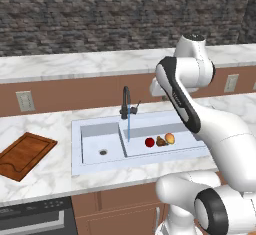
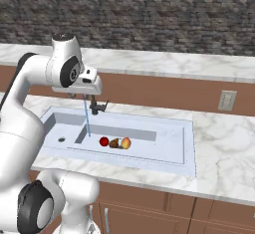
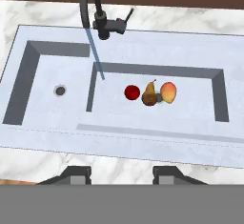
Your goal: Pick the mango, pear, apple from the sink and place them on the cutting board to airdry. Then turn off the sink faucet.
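So far nothing is done: the fingers [image 3: 122, 174] hang high above the sink's [image 3: 47, 137] near rim, spread wide open and holding nothing, while the apple [image 3: 132, 92], pear [image 3: 149, 96] and mango [image 3: 168, 92] lie in a touching row in the right basin. Water runs in a thin stream from the black faucet [image 3: 97, 15], and the board [image 1: 25, 155] lies bare on the bench [image 1: 45, 179] well left of the sink, so all three picks and the shut-off remain. Around them spread white marble, brown cabinet fronts, wall sockets and a dark stone wall [image 1: 100, 14].
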### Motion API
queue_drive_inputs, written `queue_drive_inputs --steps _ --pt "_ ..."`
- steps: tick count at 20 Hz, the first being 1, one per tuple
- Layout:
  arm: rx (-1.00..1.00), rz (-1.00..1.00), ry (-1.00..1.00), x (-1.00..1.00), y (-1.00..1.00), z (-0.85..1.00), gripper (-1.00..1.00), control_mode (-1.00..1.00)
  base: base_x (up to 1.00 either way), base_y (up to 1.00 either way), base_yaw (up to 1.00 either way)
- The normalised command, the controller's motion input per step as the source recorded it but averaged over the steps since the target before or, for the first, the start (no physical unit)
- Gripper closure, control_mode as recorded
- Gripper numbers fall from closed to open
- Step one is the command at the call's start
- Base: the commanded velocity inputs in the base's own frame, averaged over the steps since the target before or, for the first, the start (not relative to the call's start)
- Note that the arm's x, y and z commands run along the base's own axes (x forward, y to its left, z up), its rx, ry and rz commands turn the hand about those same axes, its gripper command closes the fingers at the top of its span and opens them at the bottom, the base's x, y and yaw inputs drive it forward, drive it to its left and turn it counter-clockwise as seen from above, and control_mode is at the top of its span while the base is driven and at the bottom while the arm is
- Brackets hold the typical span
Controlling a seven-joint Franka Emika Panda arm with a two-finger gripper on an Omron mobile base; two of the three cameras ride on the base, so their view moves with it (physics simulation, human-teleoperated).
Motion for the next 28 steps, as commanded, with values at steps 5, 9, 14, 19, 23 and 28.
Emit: queue_drive_inputs --steps 5,9,14,19,23,28 --pt "0.0 0.0 0.0 -0.01 0.0 -0.08 -1.0 -1.0 0.0 0.0 0.0" --pt "0.0 0.0 0.01 0.0 -0.19 -0.38 -1.0 -1.0 0.0 0.0 0.0" --pt "-0.01 0.0 0.0 0.04 -0.31 -0.32 -1.0 -1.0 0.0 0.0 0.0" --pt "0.0 0.0 0.02 0.13 -0.26 -0.16 -1.0 -1.0 0.0 0.0 0.0" --pt "0.0 0.0 0.01 0.28 -0.18 -0.12 -1.0 -1.0 0.0 0.0 0.0" --pt "0.0 0.0 0.01 0.35 -0.18 -0.23 -1.0 -1.0 0.0 0.0 0.0"
